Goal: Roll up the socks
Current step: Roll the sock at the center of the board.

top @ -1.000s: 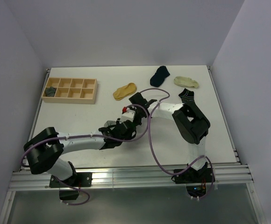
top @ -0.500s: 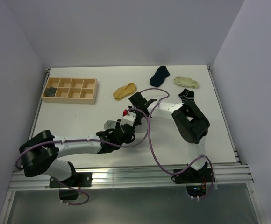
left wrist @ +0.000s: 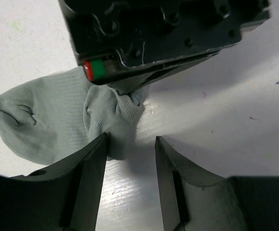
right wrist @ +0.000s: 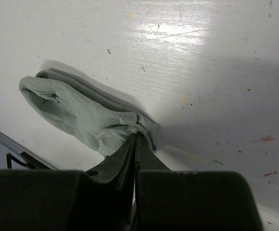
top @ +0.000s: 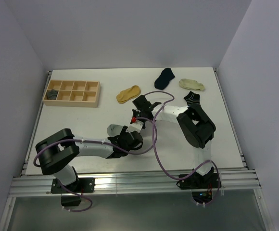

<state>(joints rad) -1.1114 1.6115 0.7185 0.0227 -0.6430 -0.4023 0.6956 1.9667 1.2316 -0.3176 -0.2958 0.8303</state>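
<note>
A light grey sock point(left wrist: 43, 120) lies flat on the white table, its cuff end bunched into a fold point(left wrist: 114, 118). My right gripper point(right wrist: 137, 134) is shut on that bunched cuff and pins it low to the table; in the top view the right gripper point(top: 133, 124) sits just right of the sock point(top: 114, 129). The left gripper point(left wrist: 130, 144) is open right in front of the fold. Its left finger point(left wrist: 94, 178) touches the fold's near edge, and bare table shows between the fingers. From above, the left gripper point(top: 130, 136) is close below the right one.
Further back lie a mustard-yellow sock point(top: 128, 94), a navy sock point(top: 165, 77), a cream sock point(top: 192, 84) and a black-and-white striped sock point(top: 193, 98). A wooden compartment tray point(top: 72, 93) stands at the back left, with a dark grey rolled sock point(top: 52, 95) in its left end.
The left arm's elbow has swung right and its gripper has edged up to the sock's fold, uncovering the sock's toe end. The right gripper has kept its grip and barely moved.
</note>
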